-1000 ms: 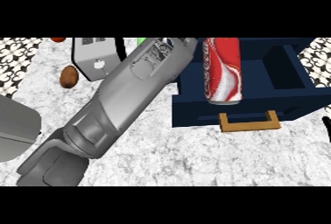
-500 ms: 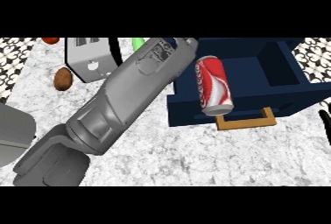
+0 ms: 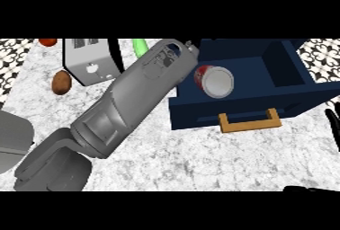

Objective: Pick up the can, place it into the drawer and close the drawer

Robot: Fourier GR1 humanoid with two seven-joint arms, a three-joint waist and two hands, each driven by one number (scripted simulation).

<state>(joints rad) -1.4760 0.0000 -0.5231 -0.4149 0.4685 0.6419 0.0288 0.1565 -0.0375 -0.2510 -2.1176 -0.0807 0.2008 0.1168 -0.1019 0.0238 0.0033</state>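
- Since half a second ago the can (image 3: pixel 214 81) has turned: then it showed its red side lengthwise, now its round silver end faces up and only a rim of red shows at its left.
- The can sits over the open drawer (image 3: pixel 292 67), in the left part of the dark blue box, just beside the far end of the forearm.
- The left forearm (image 3: pixel 126 108) runs diagonally from the lower left up to the drawer's left wall, much as before but reaching a little less far right.
- The left hand is hidden beyond the end of the forearm; whether its fingers hold the can cannot be told.
- The right hand (image 3: pixel 332 123) shows only as dark fingers at the right edge, cut off, and its state cannot be told either.
- The drawer stands pulled out, its tan handle (image 3: pixel 249 121) facing the lower edge.
- On the marbled desk (image 3: pixel 199 161), a toaster (image 3: pixel 90 60) and a brown potato (image 3: pixel 61 82) lie left of the forearm.
- A green thing (image 3: pixel 139 46) is partly hidden behind the forearm, and a red thing (image 3: pixel 46 42) is cut off at the top.
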